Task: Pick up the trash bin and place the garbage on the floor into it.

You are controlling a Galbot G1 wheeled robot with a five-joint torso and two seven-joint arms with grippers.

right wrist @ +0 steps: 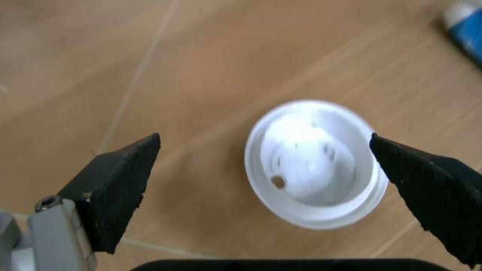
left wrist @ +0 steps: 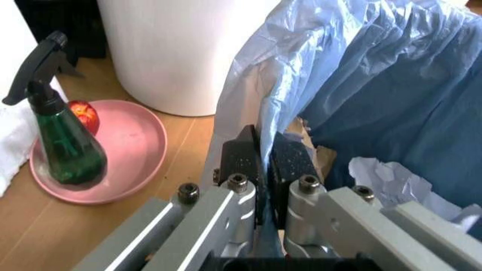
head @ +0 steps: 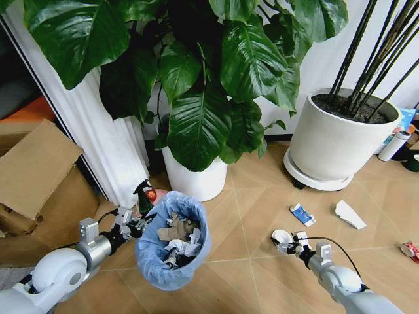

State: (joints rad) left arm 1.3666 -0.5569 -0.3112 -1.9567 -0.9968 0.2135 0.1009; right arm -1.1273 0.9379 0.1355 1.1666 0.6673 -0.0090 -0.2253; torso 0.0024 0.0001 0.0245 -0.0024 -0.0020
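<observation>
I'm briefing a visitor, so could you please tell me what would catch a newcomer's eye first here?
The big leafy plant in its white pot at the back. Below it, the left end effector is clamped on the rim of the blue-lined trash bin, already holding paper. To the right, the right end effector hangs open over a white disc on the floor.
</observation>
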